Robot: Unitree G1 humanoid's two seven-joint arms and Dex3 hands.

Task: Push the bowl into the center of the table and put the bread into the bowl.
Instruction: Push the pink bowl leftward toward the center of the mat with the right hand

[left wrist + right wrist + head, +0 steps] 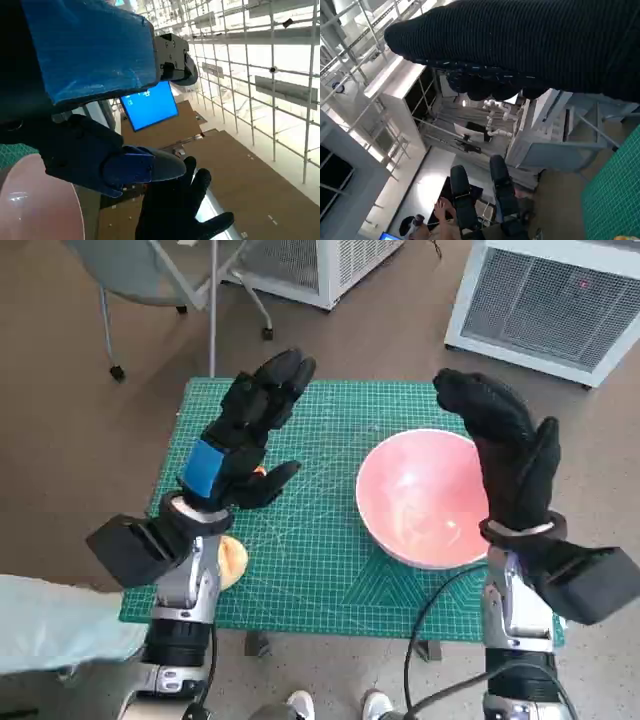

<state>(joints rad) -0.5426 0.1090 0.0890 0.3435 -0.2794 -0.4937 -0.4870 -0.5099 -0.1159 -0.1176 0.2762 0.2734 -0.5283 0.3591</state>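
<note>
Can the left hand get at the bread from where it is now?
Probably yes. The left hand hangs open above the mat with nothing in it, and the bread lies by the table's near-left edge, partly hidden under that forearm; nothing else shows between them.

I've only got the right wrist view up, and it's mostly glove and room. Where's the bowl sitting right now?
Observer: The pink bowl is on the right part of the green mat, not centred.
Operator: Is the right hand holding it?
Observer: No. The right hand is open, raised by the bowl's right rim.
Operator: And the bread?
Observer: The bread lies at the mat's left side near the robot, partly hidden by the left forearm.
</note>
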